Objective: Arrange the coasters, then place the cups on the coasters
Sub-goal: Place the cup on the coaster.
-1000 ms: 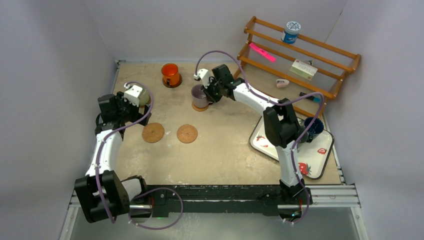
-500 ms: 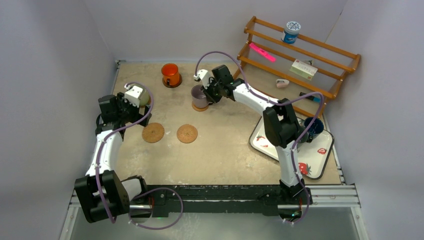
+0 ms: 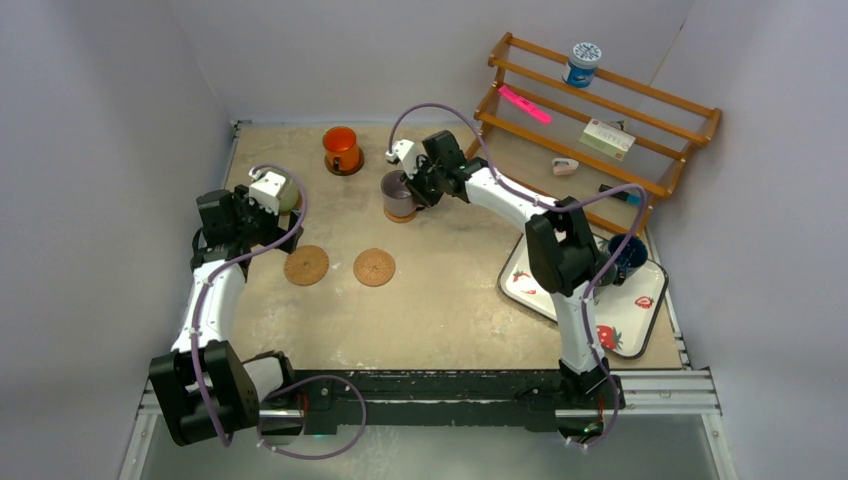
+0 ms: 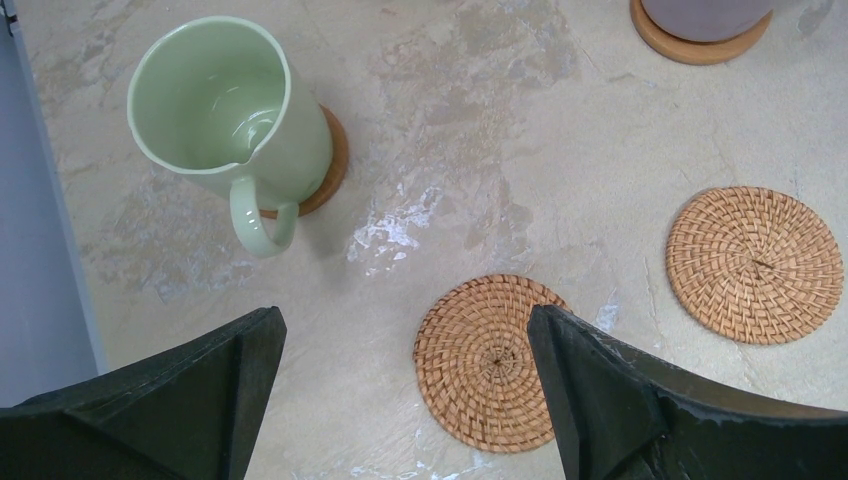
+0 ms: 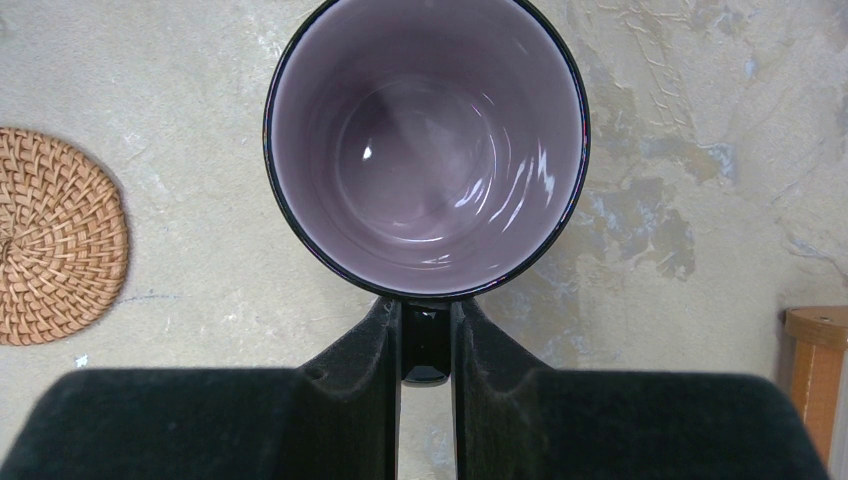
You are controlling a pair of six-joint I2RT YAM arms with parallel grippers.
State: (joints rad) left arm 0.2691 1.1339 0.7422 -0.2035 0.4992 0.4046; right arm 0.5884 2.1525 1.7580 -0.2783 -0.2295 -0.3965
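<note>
Purple-grey mug, seated on the wooden coaster, had its handle turned toward the right gripper, whose fingers pinched that handle; left gripper, fingers spread, hung farther from that coaster.

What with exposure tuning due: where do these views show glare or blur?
Left wrist: white glare on the table beside the green mug. Right wrist: bright glints inside the purple mug, its inside slightly soft. Top external: evenly lit, no obvious glare.
</note>
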